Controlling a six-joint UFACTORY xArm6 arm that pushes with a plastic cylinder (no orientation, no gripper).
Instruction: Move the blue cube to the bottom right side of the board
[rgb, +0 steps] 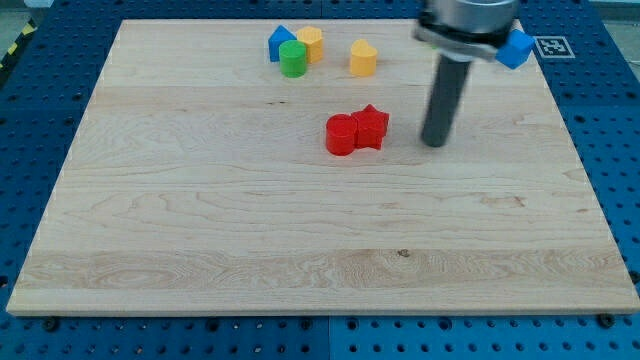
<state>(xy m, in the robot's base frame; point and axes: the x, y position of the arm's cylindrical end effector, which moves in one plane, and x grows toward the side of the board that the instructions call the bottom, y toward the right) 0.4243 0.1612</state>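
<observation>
The blue cube (516, 48) sits near the board's top right corner, partly hidden behind the arm's head. My tip (435, 143) rests on the board below and to the left of the cube, well apart from it. The tip stands just right of a red star-shaped block (371, 127), which touches a red cylinder (341, 135) on its left. A gap shows between the tip and the red star.
Near the top centre stand a blue house-shaped block (279, 41), a green cylinder (293, 60), an orange block (312, 43) and, apart to their right, an orange-yellow rounded block (363, 59). The wooden board (200, 240) lies on a blue perforated table.
</observation>
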